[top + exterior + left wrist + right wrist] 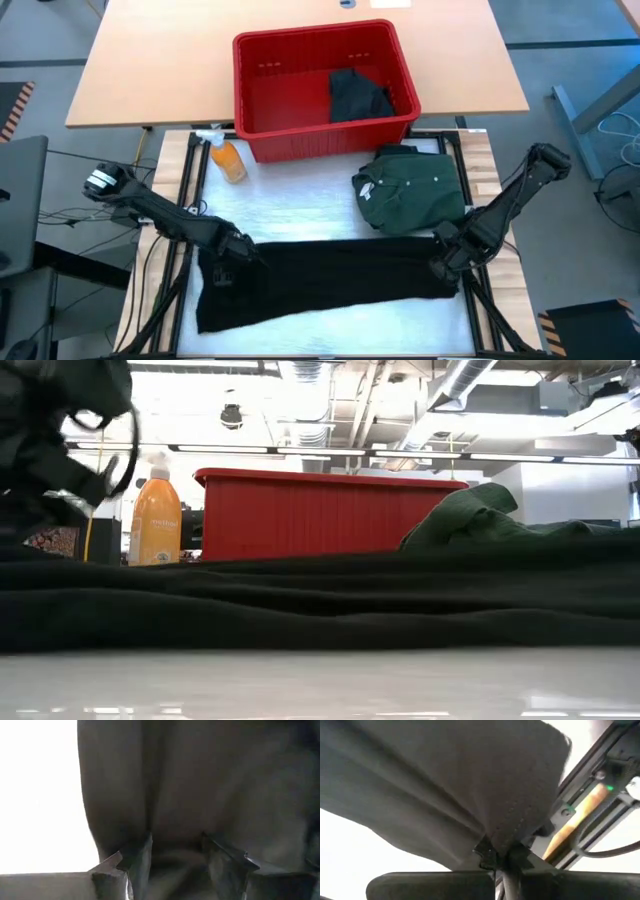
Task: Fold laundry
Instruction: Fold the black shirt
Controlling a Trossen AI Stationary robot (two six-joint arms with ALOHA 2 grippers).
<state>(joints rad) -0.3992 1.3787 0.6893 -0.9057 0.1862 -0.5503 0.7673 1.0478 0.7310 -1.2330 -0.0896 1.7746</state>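
Two-arm fold of a black shirt [330, 282], spread as a wide band across the near part of the white mat [300, 195]. The right gripper [447, 262] sits at the shirt's right end, its fingers pinched tight on a bunched fold of the cloth; the right wrist view shows the fabric gathered into the closed tips. The left gripper [232, 247] sits at the shirt's left end with its fingers [137, 862] parted and cloth lying between them, so this end does not yet look clamped. A folded green shirt [410, 188] lies on the mat just beyond the right gripper. Farther back stands a red bin [260, 95] holding another dark garment [357, 95], with an orange bottle [228, 158] to its left.

Risks, as judged from this state: a lift begun now would raise only the right end, dragging the shirt askew, because the left fingers are not closed. The right pinch holds a small bunch, which could slip out under the cloth's weight. A far sweep of the right arm could disturb the green shirt, which lies close by.
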